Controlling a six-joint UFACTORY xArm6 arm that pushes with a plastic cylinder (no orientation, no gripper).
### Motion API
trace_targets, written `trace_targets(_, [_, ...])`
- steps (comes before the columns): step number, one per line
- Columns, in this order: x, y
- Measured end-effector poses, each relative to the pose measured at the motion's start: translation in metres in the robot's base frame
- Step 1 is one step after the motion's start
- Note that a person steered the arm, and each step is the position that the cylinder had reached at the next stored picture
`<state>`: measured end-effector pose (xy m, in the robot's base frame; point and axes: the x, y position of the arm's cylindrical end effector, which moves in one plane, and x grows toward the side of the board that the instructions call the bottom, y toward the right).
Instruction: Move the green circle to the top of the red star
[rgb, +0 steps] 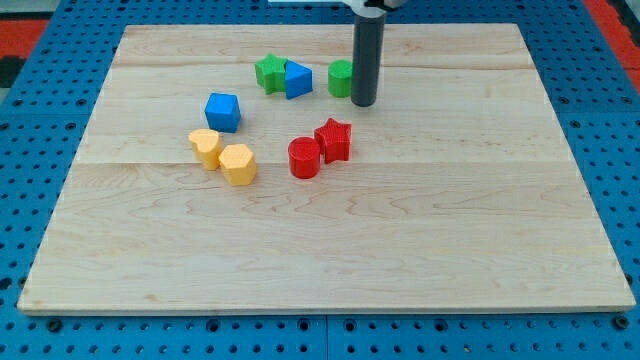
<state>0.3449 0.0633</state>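
You can see little of the arm beyond its rod (364, 60): a straight, smooth cylinder, dark grey to near black, of even thickness along its length. At the view's top it enters a lighter, whitish collar (371, 8) cut off by the frame edge. My tip (363, 104) ends blunt and flat, the same dark colour.

Count on the pale wooden board (330, 250): eight small blocks.

Green, two: one green star-shaped block (269, 72), one green circular block (341, 77).

Blue, two: one blue triangular block (298, 79), one blue cube (223, 111).

Yellow, two: yellow blocks (206, 146) and (238, 164), shapes unclear.

Red, two: one red cylinder (304, 157), one red star-shaped block (334, 139).

One dark rod, one tip (363, 103).
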Motion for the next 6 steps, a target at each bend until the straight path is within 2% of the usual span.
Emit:
trace_targets(1, [-0.011,0.057])
trace_targets(2, [-0.056,0.071])
trace_targets(3, [-0.073,0.039])
trace_targets(4, [-0.073,-0.002])
trace_targets(6, [-0.053,-0.055])
